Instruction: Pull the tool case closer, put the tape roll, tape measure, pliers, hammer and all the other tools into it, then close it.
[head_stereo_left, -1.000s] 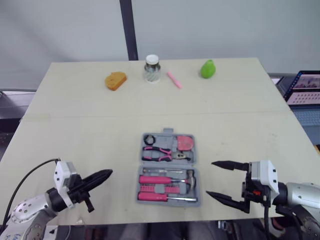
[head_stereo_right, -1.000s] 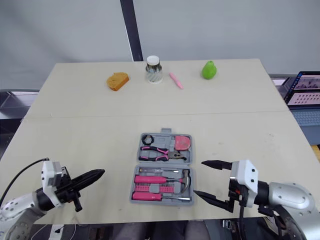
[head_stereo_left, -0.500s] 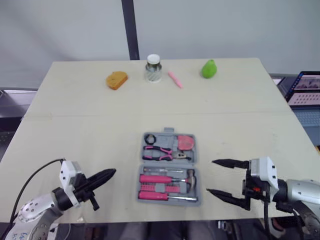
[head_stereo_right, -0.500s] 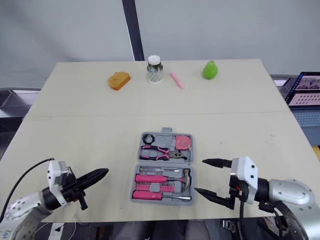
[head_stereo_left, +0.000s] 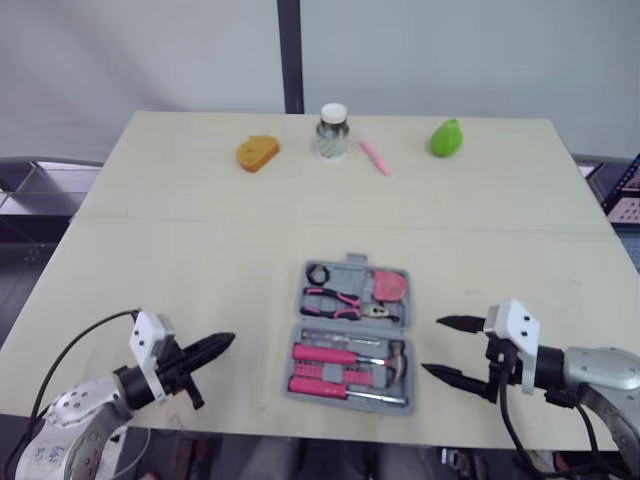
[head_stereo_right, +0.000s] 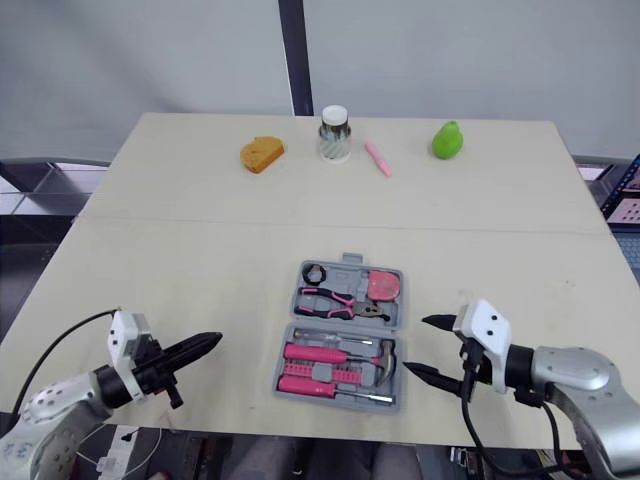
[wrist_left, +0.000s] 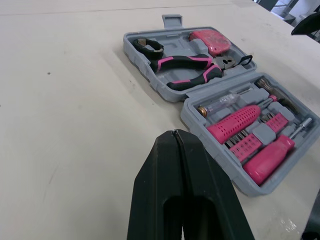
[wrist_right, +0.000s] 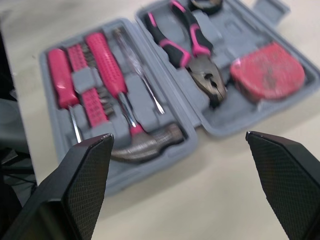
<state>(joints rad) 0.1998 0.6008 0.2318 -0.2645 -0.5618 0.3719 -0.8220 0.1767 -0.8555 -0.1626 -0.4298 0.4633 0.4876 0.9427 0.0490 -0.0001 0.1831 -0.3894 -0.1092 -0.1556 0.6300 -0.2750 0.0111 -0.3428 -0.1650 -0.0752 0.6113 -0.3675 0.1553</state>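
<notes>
The grey tool case lies open near the table's front edge. Its far half holds a black tape roll, pink-handled pliers and a pink tape measure. Its near half holds a hammer, a pink-handled screwdriver and a clear-handled one. My left gripper is shut and low over the table, a short way left of the case and pointing at it. My right gripper is open just right of the case, with nothing between its fingers. The right wrist view looks down on the hammer and the pliers.
Along the table's far edge lie an orange sponge-like piece, a small glass jar, a pink marker and a green pear. A laptop sits off the table's right side.
The camera has shifted, so the whole scene sits further right in the picture. Both grippers and the case keep their places relative to each other.
</notes>
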